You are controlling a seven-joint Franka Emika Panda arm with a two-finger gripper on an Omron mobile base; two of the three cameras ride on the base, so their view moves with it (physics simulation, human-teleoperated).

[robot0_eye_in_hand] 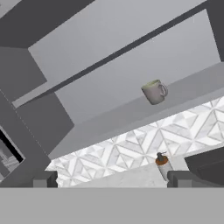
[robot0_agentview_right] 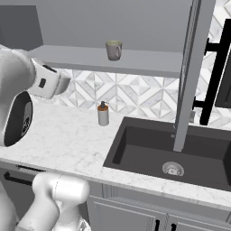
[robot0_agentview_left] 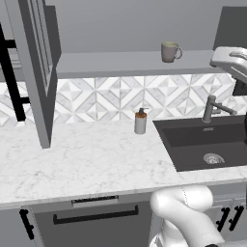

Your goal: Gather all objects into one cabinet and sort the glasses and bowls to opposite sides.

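Looking across from the left in the left base view, you have the open cabinet door (robot0_agentview_left: 38,72) first, a tall flat grey panel standing edge-on over the tabletop (robot0_agentview_left: 82,159), with a long black bar handle (robot0_agentview_left: 12,77) just left of it. The door reaches down to about shelf height and cuts off that end of the cabinet. Past it runs the flat grey shelf (robot0_agentview_left: 111,65), bare along most of its length, with a plain grey back wall above and a backsplash (robot0_agentview_left: 101,99) of white and grey triangle tiles below.

The mug (robot0_agentview_left: 170,51) stands upright on the shelf toward its right part, dull grey-taupe, smooth and round, its handle turned to the right. Nothing stands beside it, and the way to it from the front is open.

Under the mug, on the tabletop against the tiles, you see a small soap bottle (robot0_agentview_left: 140,122), a pale cylinder with a brown pump top. The tabletop is white marble with faint grey veins. Right of the bottle lies the sink (robot0_agentview_left: 202,140), a dark matte rectangle with a round metal drain and a grey faucet (robot0_agentview_left: 212,108) at its back edge.

In the hand view your claw (robot0_eye_in_hand: 111,178) shows its two dark tips set wide apart at the bottom, with nothing between them. It sits well short of the shelf and looks slightly down at the mug (robot0_eye_in_hand: 154,91), with the soap bottle (robot0_eye_in_hand: 162,165) near the right tip.
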